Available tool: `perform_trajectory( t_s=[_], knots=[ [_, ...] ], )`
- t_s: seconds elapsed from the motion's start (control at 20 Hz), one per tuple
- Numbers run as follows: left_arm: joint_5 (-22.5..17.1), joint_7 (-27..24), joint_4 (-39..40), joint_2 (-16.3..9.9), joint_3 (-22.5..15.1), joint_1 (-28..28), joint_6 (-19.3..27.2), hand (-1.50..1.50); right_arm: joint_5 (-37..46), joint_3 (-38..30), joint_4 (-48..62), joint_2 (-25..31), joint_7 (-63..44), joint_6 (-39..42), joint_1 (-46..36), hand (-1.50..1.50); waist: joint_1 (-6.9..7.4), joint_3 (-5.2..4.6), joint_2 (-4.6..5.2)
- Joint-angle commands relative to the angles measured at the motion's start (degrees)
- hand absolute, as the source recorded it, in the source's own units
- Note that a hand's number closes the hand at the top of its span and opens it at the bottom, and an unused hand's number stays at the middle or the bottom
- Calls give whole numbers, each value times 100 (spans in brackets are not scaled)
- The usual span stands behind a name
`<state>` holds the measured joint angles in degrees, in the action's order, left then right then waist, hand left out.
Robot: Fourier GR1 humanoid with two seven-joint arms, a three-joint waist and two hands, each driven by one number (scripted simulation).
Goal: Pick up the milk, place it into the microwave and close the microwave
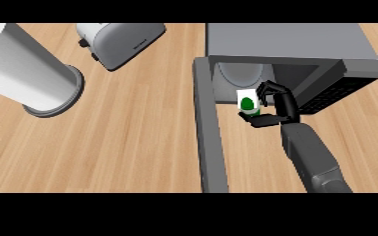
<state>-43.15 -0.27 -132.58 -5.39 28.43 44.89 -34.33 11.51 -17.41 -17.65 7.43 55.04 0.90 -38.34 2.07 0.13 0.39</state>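
The milk (pixel 248 101) is a small white carton with a green mark, held upright at the mouth of the grey microwave (pixel 288 40). My right hand (pixel 279 107) is shut on it, fingers above and thumb below, with the grey forearm coming up from the lower right. The microwave's door (pixel 208 130) stands swung wide open, running toward the view's lower edge on the left of the opening. Inside, the pale round turntable (pixel 240 75) shows just behind the carton. My left hand is out of sight.
A silver toaster (pixel 118 42) sits at the back, left of the microwave. A tall white cylinder with a grey rim (pixel 37 77) lies across the far left. Bare wooden counter (pixel 133 140) spreads between them and the open door.
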Motion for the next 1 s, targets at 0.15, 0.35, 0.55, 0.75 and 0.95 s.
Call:
perform_trajectory(
  t_s=[0.15, 0.35, 0.55, 0.75, 0.95],
  knots=[
    [-432, 147, -239, -208, 66, -205, 55, -150, 42, -123, 518, 230, -484, -330, -961, 150, 145, 8, 75],
    [-453, 94, -73, -400, 234, -529, 134, -150, 77, -148, 697, 387, -1031, -474, -1491, 150, 208, 6, 97],
    [-432, 96, 57, -425, 114, -652, 3, -150, 120, -144, 850, 776, -1099, -117, -1645, 150, 291, 11, 153],
    [-430, 140, 50, -440, 52, -812, 106, -150, 404, 32, 901, 793, -1253, -1010, -1822, 150, 380, 12, 217],
    [-681, 248, -97, -638, 143, -814, 181, -150, 442, -10, 945, 774, -1348, -1702, -1905, 150, 516, 22, 253]
  ],
)
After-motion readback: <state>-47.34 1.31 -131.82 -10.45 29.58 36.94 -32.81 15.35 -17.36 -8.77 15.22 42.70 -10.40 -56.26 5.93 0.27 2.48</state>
